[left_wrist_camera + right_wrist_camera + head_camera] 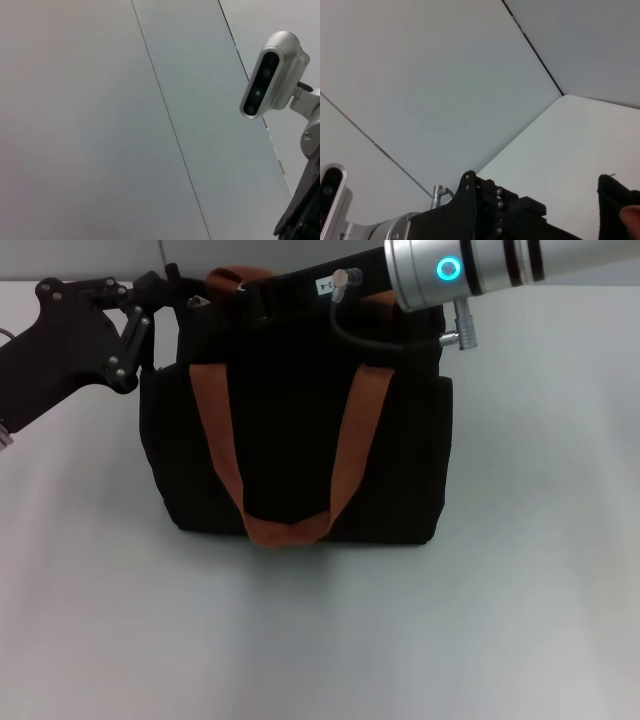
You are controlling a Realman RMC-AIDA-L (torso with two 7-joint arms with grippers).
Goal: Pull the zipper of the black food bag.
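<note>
**Both arms at the bag's top edge, zipper out of sight**

The black food bag (300, 450) stands upright in the middle of the white worktop (520, 590), its near face toward the head camera, with one brown-orange webbing handle (285, 525) hanging down that face in a loop. A second handle (230, 280) shows at the top rim.

The left end effector (165, 290) is at the bag's upper left corner, its black linkage touching or just beside the rim; its fingers are pinched nearly shut, most likely on the bag. The right arm (480, 270) reaches across the top of the bag from the right, and the right end effector (262, 292) is over the top near the far handle. Its fingers are hidden behind its own body, so their state cannot be told.

The zipper does not show in any view; it presumably lies along the top opening, under the right arm. Both wrist cameras look away at wall panels; the right wrist view catches only a black fabric corner (615, 200) and a bit of the brown-orange handle.

Judgement on the step: the left end effector seems placed to brace the corner while the right one works the pull tab. Doing it well calls for:
- a firm hold on the small tab
- a pull straight along the track
- the bag kept from sliding or tipping.

Soft fabric may bunch and jam the slider.
</note>
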